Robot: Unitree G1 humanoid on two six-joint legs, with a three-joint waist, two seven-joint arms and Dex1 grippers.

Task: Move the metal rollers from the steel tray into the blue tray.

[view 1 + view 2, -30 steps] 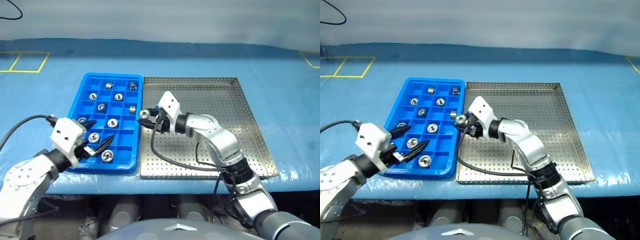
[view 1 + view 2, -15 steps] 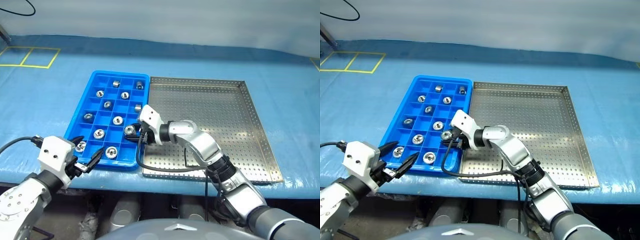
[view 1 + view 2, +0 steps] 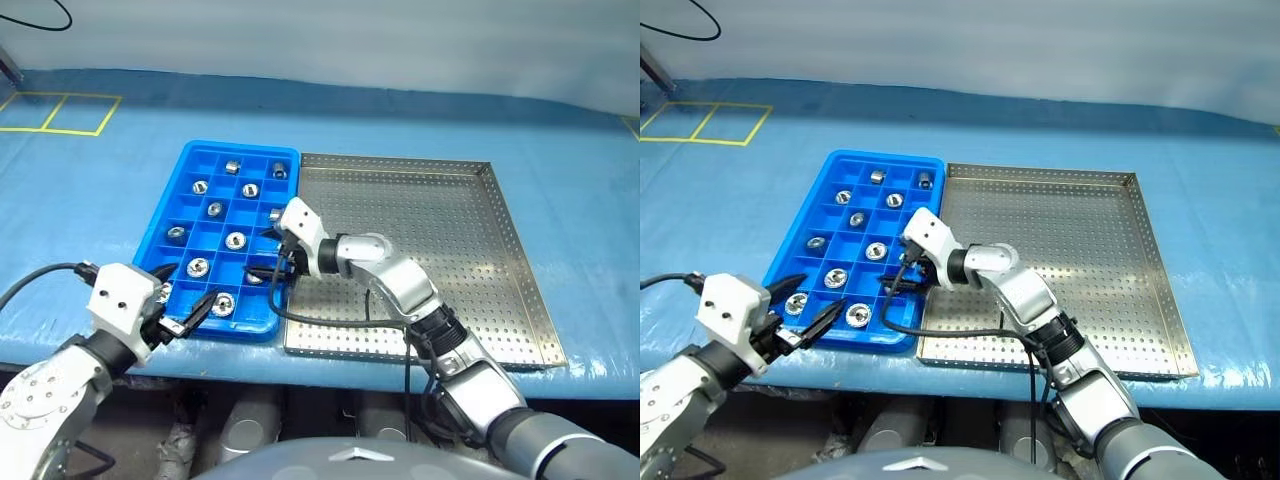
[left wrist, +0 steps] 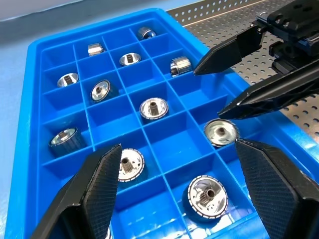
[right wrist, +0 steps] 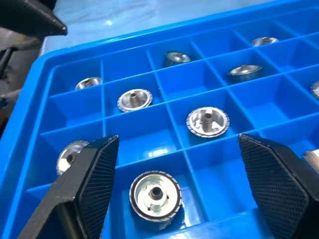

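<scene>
1. The right gripper (image 4: 234, 79) hangs over the blue tray (image 3: 160, 250), above the near cells of the column next to the steel tray (image 3: 520, 290). Its jaws stand wide and hold nothing.
2. A roller (image 5: 155, 195) lies in the cell straight under that gripper, between its spread fingers in the right wrist view, hollow end up. It looks just released there.
3. The left gripper (image 3: 180, 315) hovers at the blue tray's near corner, just off the rim, jaws wide, empty, pointing in over the near cells.
4. All the rollers I can see sit in the blue tray, one per cell: a far row (image 3: 232, 167), a middle group (image 3: 236, 240), and near ones (image 3: 222, 305).
5. The steel tray's perforated floor shows no roller, though the right arm covers part of its near-left area, so I cannot vouch for that patch.
6. Judgement: the transfer seems done or nearly so. The next move is to lift the right gripper straight up and back over the steel tray.
7. The right arm is nearer the steel tray, so any remaining pick falls to it.
8. Obstacles: the cell walls, and the right arm's cable (image 3: 330, 318) draped over the tray edge, which could snag.
</scene>
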